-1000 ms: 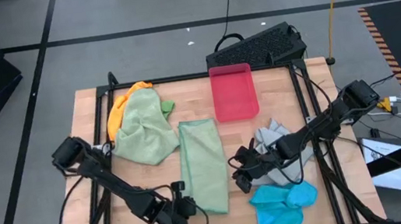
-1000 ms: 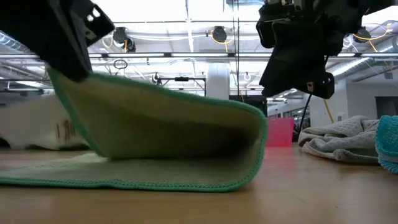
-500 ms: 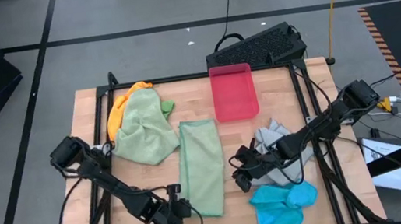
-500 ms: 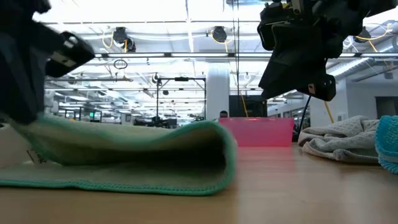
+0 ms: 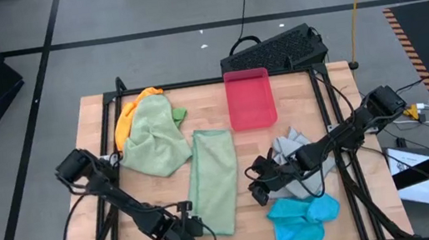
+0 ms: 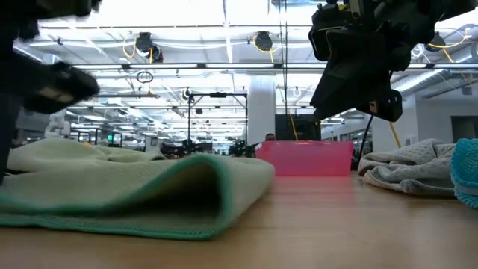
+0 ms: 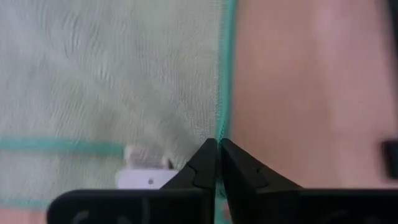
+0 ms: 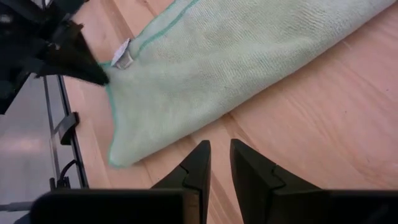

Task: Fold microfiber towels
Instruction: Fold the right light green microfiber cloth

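A pale sage green towel (image 5: 214, 179) lies folded lengthwise at mid-table, its folded edge (image 6: 224, 179) still bulging up a little. My left gripper (image 5: 189, 227) is shut on its near left corner, low over the table. My right gripper (image 5: 256, 188) hangs above the bare wood just right of that towel, its fingers (image 8: 202, 158) a narrow gap apart with nothing between them. A heap of sage, orange and bright green towels (image 5: 152, 133) lies at the far left. A grey towel (image 5: 299, 154) and a bright blue one (image 5: 300, 221) lie crumpled at the right. My left gripper pinches the upper layer's teal-stitched edge (image 7: 220, 121) between its two fingers, at the near left corner beside the white label (image 7: 146, 171). The fingers slant down from the table's near left side. The held corner sits low on the layer beneath, and the cloth is slack.
A pink-red tray (image 5: 249, 98) stands at the far middle of the table, and a black speckled case lies beyond the far edge. Bare wood (image 5: 243, 145) shows between the folded towel and the grey one. Black frame rails (image 5: 102, 127) run along the table's sides.
My left gripper has sunk and gone toward the table's left edge, keeping hold of the towel's corner. The upper layer, held high a second ago, has come down onto the lower one. The bulging fold has drawn leftward.
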